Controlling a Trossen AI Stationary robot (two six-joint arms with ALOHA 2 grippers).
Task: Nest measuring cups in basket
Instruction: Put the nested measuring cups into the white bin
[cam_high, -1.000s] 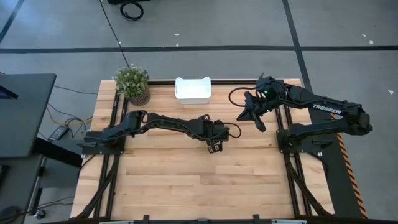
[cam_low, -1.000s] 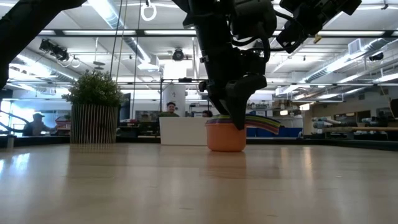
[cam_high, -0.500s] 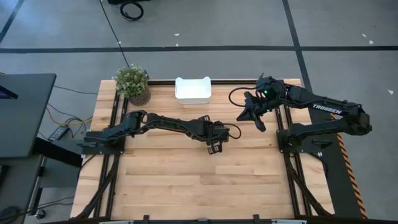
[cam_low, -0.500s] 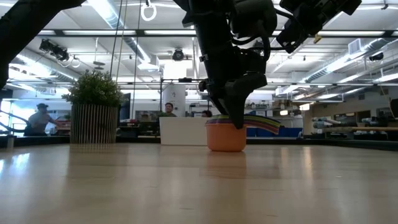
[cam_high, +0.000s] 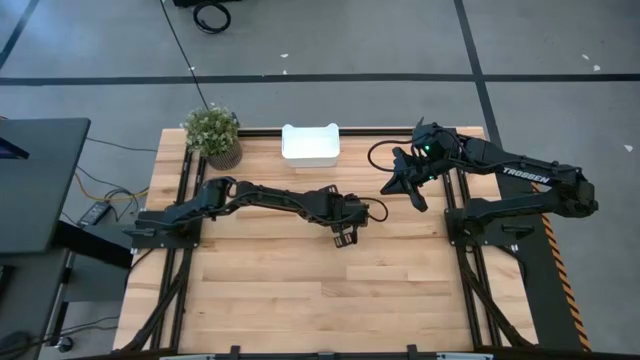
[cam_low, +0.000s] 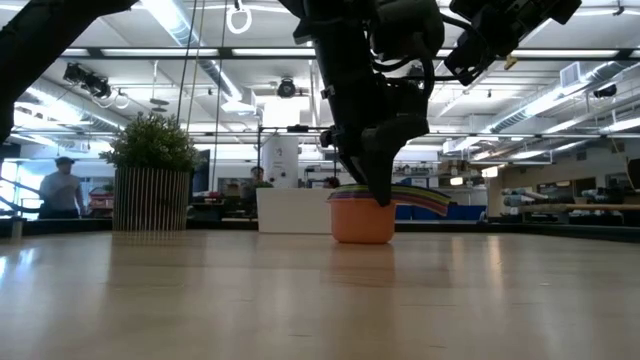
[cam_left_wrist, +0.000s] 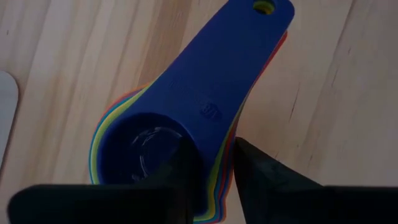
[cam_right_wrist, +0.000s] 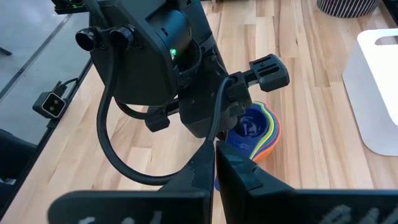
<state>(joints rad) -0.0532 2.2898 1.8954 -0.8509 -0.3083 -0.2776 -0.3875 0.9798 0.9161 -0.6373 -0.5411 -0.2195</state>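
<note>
Measuring cups (cam_left_wrist: 186, 118) nested, mostly hidden under left pincer (cam_left_wrist: 211, 165) closing on their bowls' side wall; right pincer (cam_right_wrist: 216, 163) pressed together.

Surface (cam_high: 300, 280): pale wood planks, visible grain, satin sheen. Measuring cups (cam_left_wrist: 205, 112): smooth plastic, slightly glossy; top blue cup's bowl reflects light. Basket (cam_high: 310, 143): smooth white plastic, matt. Left claw (cam_left_wrist: 211, 171): dark, matt fingers (cam_left_wrist: 261, 171).
</note>
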